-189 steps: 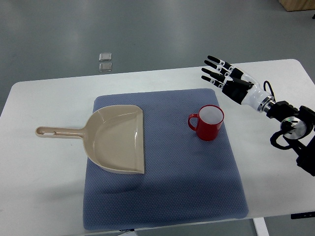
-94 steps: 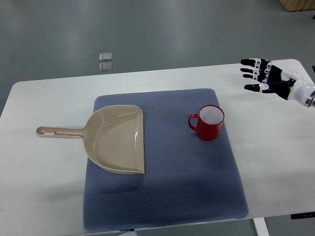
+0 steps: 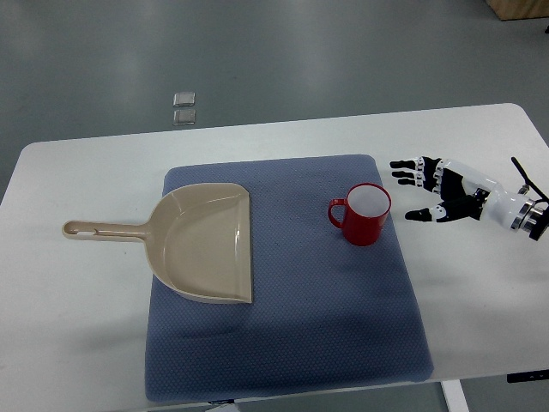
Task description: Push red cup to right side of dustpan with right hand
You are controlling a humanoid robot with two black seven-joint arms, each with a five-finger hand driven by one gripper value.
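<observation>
Cup (image 3: 364,215): red, upright, white inside, standing on the right half of the mat (image 3: 343,326). Its handle points left, toward the dustpan (image 3: 202,243). Cup and dustpan are well apart, with bare mat between them.

Dustpan: beige, lying flat on the left half of the mat, open edge facing right toward the cup. Its handle sticks out left, past the mat's edge and onto the table (image 3: 77,343).

Mat: blue-grey, roughly square, centred on the white table.

My right hand (image 3: 442,190): comes in from the right edge, low over the table, just beside the mat's right border and near the cup, not touching it. Fingers (image 3: 410,165) are spread and stretched out to the left, toward the cup; the thumb sits apart below them. Nothing is held. The wrist and a short piece of forearm show at the picture's right edge.

Floor items: two small pale squares (image 3: 184,107) lie on the grey floor beyond the table's far edge, one close behind the other.
</observation>
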